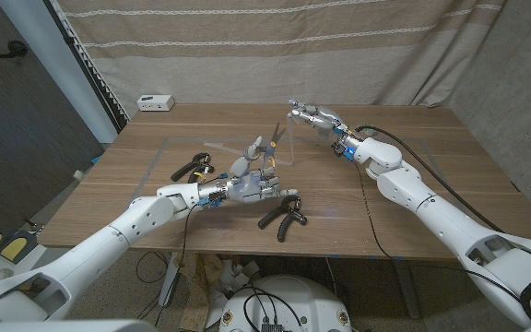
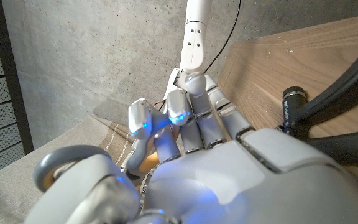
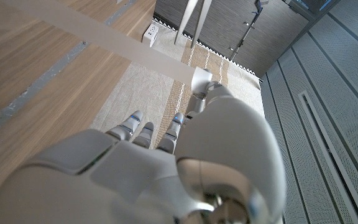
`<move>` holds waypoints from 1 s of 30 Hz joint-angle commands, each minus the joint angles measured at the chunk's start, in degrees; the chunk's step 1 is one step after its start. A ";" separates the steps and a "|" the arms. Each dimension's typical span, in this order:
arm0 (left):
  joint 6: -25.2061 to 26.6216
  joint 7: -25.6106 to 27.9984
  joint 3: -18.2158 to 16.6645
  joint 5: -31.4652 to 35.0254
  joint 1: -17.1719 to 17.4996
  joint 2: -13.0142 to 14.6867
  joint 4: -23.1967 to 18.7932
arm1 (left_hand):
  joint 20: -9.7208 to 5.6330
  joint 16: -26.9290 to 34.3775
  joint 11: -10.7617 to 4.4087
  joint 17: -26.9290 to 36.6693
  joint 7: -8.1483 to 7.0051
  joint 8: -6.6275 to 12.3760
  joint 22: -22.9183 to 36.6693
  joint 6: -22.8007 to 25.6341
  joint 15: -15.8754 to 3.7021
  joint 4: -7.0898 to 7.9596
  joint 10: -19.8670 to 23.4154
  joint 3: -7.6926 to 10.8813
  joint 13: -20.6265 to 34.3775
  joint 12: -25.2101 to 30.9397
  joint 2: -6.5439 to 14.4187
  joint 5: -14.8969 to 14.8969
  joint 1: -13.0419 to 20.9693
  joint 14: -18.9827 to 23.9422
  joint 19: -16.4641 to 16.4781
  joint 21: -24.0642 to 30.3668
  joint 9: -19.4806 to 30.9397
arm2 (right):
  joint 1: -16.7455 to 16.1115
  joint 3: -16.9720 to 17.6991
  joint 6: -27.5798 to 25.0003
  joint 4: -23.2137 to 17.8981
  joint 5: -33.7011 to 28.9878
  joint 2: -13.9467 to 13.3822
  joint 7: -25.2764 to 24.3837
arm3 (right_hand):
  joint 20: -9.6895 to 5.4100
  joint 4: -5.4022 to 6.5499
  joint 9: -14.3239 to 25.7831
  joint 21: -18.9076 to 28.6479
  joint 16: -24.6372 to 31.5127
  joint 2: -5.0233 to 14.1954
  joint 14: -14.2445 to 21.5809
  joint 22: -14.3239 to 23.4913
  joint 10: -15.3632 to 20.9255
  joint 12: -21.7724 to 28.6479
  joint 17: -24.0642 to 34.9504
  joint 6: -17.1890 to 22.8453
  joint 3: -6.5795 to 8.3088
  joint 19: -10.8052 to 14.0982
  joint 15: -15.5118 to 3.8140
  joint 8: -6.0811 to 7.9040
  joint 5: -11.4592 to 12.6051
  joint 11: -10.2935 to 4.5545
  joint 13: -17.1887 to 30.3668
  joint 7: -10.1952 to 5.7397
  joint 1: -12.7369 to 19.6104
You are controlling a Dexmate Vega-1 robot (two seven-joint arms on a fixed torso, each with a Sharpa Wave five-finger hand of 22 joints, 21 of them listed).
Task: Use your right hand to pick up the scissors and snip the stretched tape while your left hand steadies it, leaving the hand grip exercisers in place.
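Grey-handled scissors are held upright, blades up, in the left hand at mid-table, while a clear tape strip is stretched toward the right hand.

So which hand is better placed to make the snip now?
Left. The left hand holds the scissors, blades up near the stretched tape; the right hand appears to pinch the tape's end, away from the scissors.

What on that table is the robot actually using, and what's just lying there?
In use:
- scissors, gripped by the left hand
- tape, stretched to the right hand

Lying about:
- front exerciser
- left-side exerciser
- white box
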 commanded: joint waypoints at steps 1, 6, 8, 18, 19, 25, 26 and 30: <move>0.16 0.27 -0.42 -0.44 0.29 -0.39 0.49 | -2.75 0.51 -2.76 0.38 12.79 2.45 0.19 12.40 -4.11 -3.23 2.86 -12.29 0.25 0.21 -0.17 0.24 -0.28 0.02 0.36 0.38 0.23 | -0.50 0.36 0.12 -0.62 -0.12 -0.66 -0.44 | -3.13 -0.14 0.16 0.37 0.12 -0.05 -0.42 0.13 0.11 0.10 0.18 0.53 0.55 -0.45 -7.76 -0.13 -0.15 -0.42 0.03 0.07 -0.38; 0.17 -0.42 -0.20 -0.02 -0.28 -0.44 1.03 | -2.71 0.21 -2.68 -0.24 12.78 2.44 0.24 12.37 -4.00 -3.23 2.89 -12.28 0.24 0.23 -0.15 0.26 -0.30 0.18 0.33 0.37 0.23 | -0.67 0.25 0.37 -0.79 -0.70 -0.78 -0.88 | -3.18 -0.15 0.20 0.37 0.11 -0.05 -0.43 0.13 0.10 0.10 0.17 0.54 0.57 -0.46 -7.79 -0.16 -0.20 -0.42 0.02 0.20 -0.42; 0.15 -1.09 0.06 0.17 -0.72 -0.71 1.59 | -2.70 0.66 -2.75 0.49 12.79 2.45 0.26 12.38 -4.11 -3.23 2.88 -12.28 0.25 0.22 -0.15 0.28 -0.31 0.06 0.34 0.38 0.23 | -0.72 0.29 0.25 -0.60 -0.28 -0.71 -0.56 | -3.13 -0.15 0.17 0.37 0.11 -0.05 -0.43 0.13 0.10 0.10 0.17 0.64 0.58 -0.46 -7.76 -0.16 -0.21 -0.43 0.02 0.19 -0.43; 0.39 -1.56 0.47 0.14 -1.34 -1.86 2.98 | -2.70 0.52 -2.79 0.13 12.81 2.46 0.37 12.45 -4.06 -3.21 2.97 -12.28 0.25 0.23 -0.14 0.31 -0.40 -0.06 0.35 0.39 0.23 | -1.07 0.30 0.04 -1.18 -0.45 -1.18 -0.74 | -3.24 -0.18 0.28 0.40 0.17 -0.04 -0.27 0.13 0.23 0.16 0.17 0.60 0.63 -0.37 -7.81 -0.24 -0.32 -0.41 0.02 0.28 -0.49; 0.40 -2.00 0.62 0.19 -1.58 -2.08 3.36 | -2.68 0.58 -2.75 0.25 12.81 2.46 0.37 12.45 -4.08 -3.21 2.93 -12.28 0.25 0.22 -0.14 0.31 -0.40 -0.14 0.34 0.39 0.23 | -1.11 0.30 -0.02 -1.30 -0.41 -1.25 -0.68 | -3.42 -0.19 0.31 0.42 0.16 -0.04 -0.27 0.13 0.18 0.14 0.17 0.55 0.64 -0.33 -7.91 -0.26 -0.33 -0.42 0.01 0.26 -0.50; 0.63 -2.14 0.44 -0.07 -1.47 -2.34 3.79 | -2.69 0.35 -2.71 -0.26 12.80 2.46 0.45 12.45 -4.04 -3.21 2.90 -12.27 0.25 0.22 -0.13 0.34 -0.43 -0.06 0.37 0.41 0.24 | -1.72 0.55 -0.07 -2.28 -0.44 -1.71 -1.23 | -3.55 -0.21 0.50 0.47 0.16 -0.03 -0.20 0.13 0.21 0.17 0.16 0.43 0.69 -0.16 -7.95 -0.31 -0.43 -0.41 0.01 0.21 -0.55; 0.61 -2.13 0.42 -0.04 -1.47 -2.38 3.82 | -2.70 0.34 -2.75 -0.31 12.80 2.46 0.46 12.45 -4.05 -3.21 2.89 -12.27 0.25 0.23 -0.13 0.35 -0.43 -0.04 0.36 0.41 0.24 | -1.80 0.60 -0.10 -2.35 -0.30 -1.75 -1.17 | -3.53 -0.21 0.55 0.48 0.16 -0.02 -0.19 0.13 0.22 0.17 0.16 0.41 0.69 -0.13 -7.93 -0.31 -0.45 -0.41 0.01 0.21 -0.57; 0.83 -2.59 0.48 -0.12 -1.63 -2.59 4.30 | -2.69 0.33 -2.76 -0.34 12.80 2.46 0.49 12.45 -4.05 -3.21 2.86 -12.26 0.25 0.23 -0.12 0.37 -0.42 -0.07 0.36 0.41 0.23 | -1.87 0.65 -0.11 -2.41 -0.04 -1.81 -0.91 | -3.54 -0.22 0.59 0.48 0.18 -0.02 -0.12 0.13 0.22 0.18 0.17 0.41 0.72 -0.12 -8.02 -0.34 -0.51 -0.42 0.01 0.22 -0.59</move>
